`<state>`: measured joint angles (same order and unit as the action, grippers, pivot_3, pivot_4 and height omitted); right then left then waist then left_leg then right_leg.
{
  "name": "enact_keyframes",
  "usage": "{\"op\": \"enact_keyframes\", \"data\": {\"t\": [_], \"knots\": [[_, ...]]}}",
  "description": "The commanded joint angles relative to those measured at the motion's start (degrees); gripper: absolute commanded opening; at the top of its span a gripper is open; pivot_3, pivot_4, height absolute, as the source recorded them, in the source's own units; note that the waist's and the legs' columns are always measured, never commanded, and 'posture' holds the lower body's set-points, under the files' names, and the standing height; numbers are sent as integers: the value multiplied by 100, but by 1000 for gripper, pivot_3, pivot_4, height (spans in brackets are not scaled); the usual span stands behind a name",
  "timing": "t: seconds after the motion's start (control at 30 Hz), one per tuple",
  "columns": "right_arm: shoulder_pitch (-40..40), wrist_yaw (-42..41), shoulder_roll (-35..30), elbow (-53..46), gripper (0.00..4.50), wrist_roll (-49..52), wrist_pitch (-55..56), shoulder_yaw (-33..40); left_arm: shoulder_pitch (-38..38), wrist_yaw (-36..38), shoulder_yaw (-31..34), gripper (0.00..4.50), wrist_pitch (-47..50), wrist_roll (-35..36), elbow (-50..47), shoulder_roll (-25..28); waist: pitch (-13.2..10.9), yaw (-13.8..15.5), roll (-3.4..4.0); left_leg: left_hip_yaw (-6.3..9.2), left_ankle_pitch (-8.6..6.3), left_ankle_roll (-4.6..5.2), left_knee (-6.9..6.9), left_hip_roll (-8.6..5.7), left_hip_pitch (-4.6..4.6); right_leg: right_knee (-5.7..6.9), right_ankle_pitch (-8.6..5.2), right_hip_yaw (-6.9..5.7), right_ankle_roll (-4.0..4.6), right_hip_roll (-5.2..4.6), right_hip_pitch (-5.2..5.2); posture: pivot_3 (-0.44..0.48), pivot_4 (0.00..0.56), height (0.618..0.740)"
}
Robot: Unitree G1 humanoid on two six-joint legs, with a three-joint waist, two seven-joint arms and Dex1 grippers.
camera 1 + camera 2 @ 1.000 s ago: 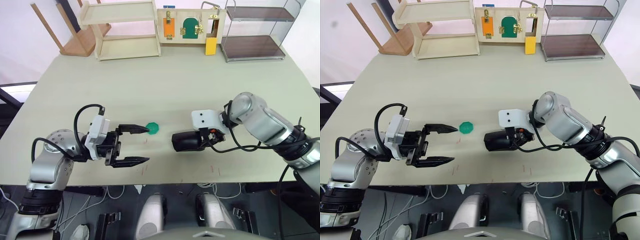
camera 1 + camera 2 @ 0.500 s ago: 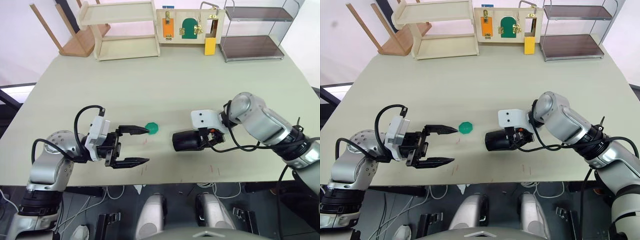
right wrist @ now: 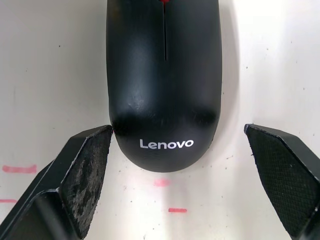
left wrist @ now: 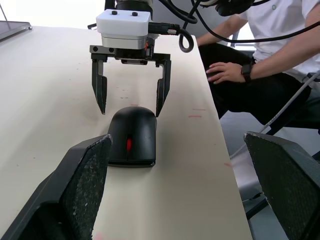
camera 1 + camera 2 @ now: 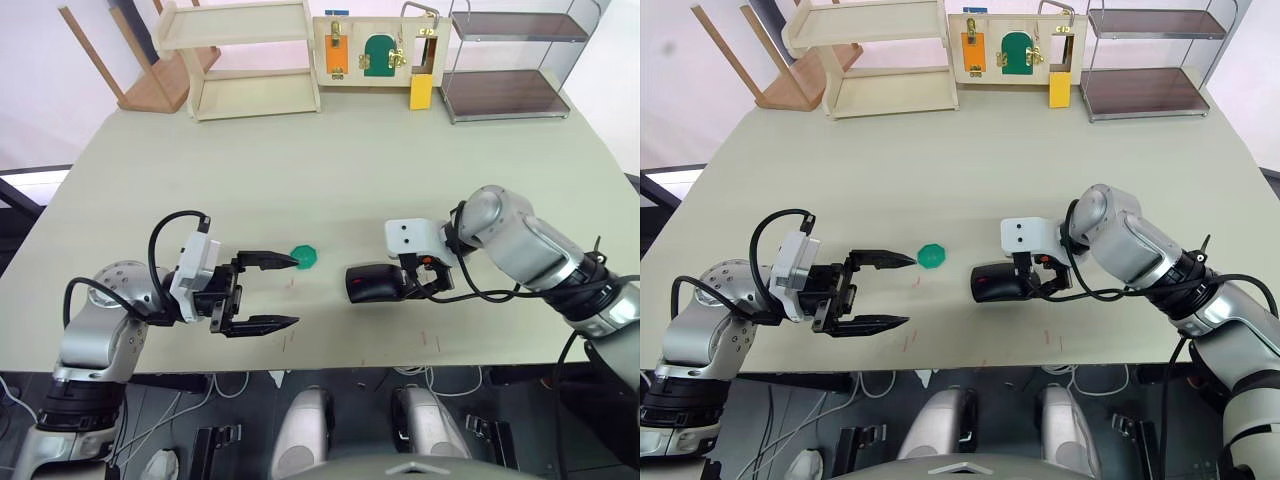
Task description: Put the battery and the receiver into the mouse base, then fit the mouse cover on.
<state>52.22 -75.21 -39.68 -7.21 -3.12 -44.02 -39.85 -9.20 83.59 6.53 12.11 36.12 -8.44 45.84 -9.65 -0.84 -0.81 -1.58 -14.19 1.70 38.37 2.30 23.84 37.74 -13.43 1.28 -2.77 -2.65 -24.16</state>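
A: What is laid out, starting with the biggest thing?

B: A table (image 5: 330,170) is seen carrying everything. On it the mouse cover (image 5: 378,283) is found seated on the mouse base, so that one closed black mouse is presented, with a red wheel at its nose. A small green tray (image 5: 305,257) lies apart on the robot's left of it. In the left wrist view a seated person (image 4: 260,60) is caught beyond the table's edge.

A: How much of the task can be judged done?

B: The last step appears finished: the cover is fitted and the seam is shut all round as far as can be seen. The battery and receiver would be enclosed if they were loaded; that cannot be checked from outside. Nothing loose is left on the table to be put in, so little is judged to remain beyond clearing the arms away.

A: And the claws?

B: The right gripper (image 4: 130,94) is spread wide and nothing is pinched. Its two fingers are held either side of the mouse's rear end, the end marked with the logo, and a gap is visible on one side only. The left gripper (image 5: 270,292) is likewise spread and empty, pointed toward the mouse's nose from well apart, with the green tray near its upper fingertip.
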Motion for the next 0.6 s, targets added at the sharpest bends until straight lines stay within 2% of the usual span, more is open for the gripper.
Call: {"op": "enact_keyframes", "data": {"t": [0.03, 0.23, 0.47, 0.53, 0.6], "knots": [[-7, -71, -89, -321, 4435, 147, -146, 311, -49, 10, 62, 4500, -24, 63, -162, 14, 0, 1, 0, 0, 0, 0, 0, 0, 0, 0, 0, 0, 0, 0, 0, 0, 150, 740], [-128, -57, -123, -724, 4435, 563, -348, 782, -67, 43, 106, 4500, -49, 54, -75, 44, 0, 2, 0, 0, 0, 0, -1, 0, 0, 0, 0, 0, 0, 0, 0, 0, 150, 740], [-418, 346, 344, -846, 4435, 1134, -340, 1392, -92, 43, 239, 4500, -64, 72, 77, 85, -1, 0, -2, 1, 0, 0, -1, 1, 0, 2, 0, 0, -1, 1, 0, 0, 150, 740], [-484, 496, 484, -819, 3933, 1226, -313, 1454, -66, 56, 284, 4500, -80, 57, 126, 114, -1, 1, -3, 0, 0, 0, -1, 1, 0, 1, 1, 0, -1, 0, 0, 0, 150, 740], [-536, 564, 552, -821, 3117, 1274, -265, 1442, -26, 74, 327, 4500, -103, 48, 151, 134, -1, 1, -3, -2, 0, 0, -1, 1, 0, 1, 1, 1, -2, 0, 0, 0, 150, 740]]}}
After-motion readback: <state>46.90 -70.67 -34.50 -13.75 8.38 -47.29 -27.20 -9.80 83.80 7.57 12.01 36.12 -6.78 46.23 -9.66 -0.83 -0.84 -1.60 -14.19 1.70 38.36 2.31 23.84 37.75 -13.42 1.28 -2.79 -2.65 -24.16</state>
